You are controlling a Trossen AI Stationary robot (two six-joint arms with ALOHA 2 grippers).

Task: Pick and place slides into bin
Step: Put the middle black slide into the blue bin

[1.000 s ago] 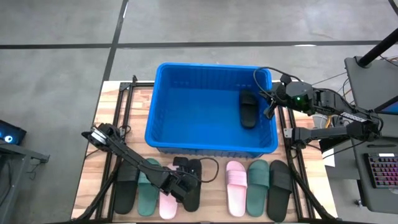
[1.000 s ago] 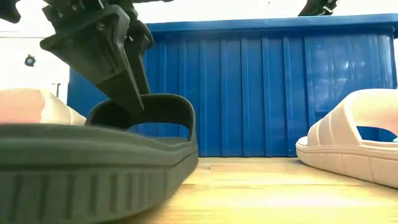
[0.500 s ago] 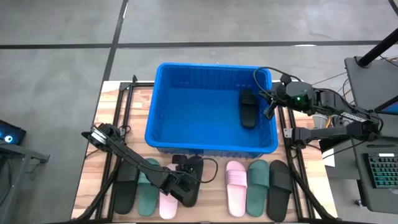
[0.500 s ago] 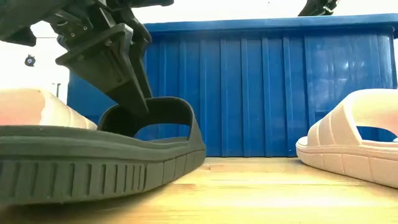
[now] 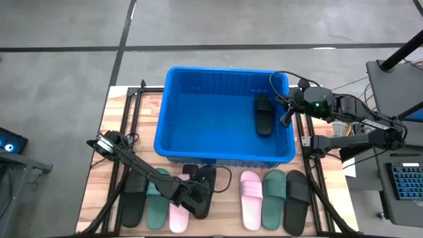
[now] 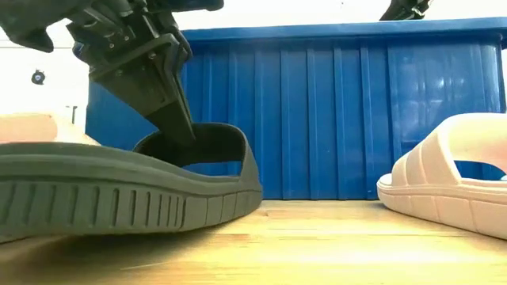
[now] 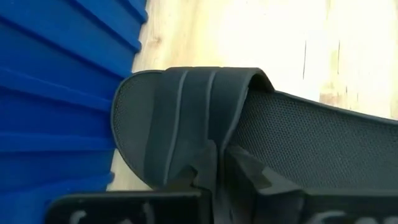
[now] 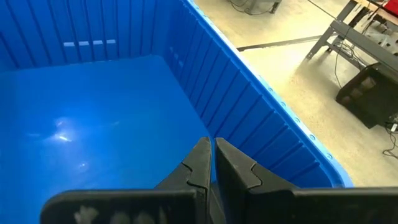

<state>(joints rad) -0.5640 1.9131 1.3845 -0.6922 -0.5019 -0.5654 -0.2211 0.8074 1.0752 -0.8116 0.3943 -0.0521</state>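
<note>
The blue bin (image 5: 173, 84) stands at the table's far middle with one black slide (image 5: 263, 114) lying on its floor. Before the bin's near wall (image 6: 356, 119) lies a row of slides: black (image 5: 134, 201), green (image 5: 157, 206) and pink (image 5: 178, 217) at the left, pink (image 5: 250, 198), green (image 5: 273, 198) and black (image 5: 297, 201) at the right. Between the two groups my left gripper (image 5: 195, 192) is shut on another black slide (image 5: 206, 193). My right gripper (image 5: 285, 114) hangs shut with nothing in it over the bin's right rim. My left gripper pinches the black slide's strap (image 7: 205, 134) at its edge, one finger on the strap's outside and one finger (image 6: 176, 119) under it, above the footbed. The fingers slant down from above. The slide is tilted, its near end raised off the table and its end by the bin low.
The bin's ribbed near wall (image 7: 56, 93) stands close behind the held slide. A pink slide (image 6: 451, 178) lies to the right with bare wood between. Metal rails (image 5: 125, 119) run along the table's left and right sides.
My left gripper has shut on the black slide's strap. The slide's near end has come up off the table, so the slide now tilts, while its end by the bin stays low.
</note>
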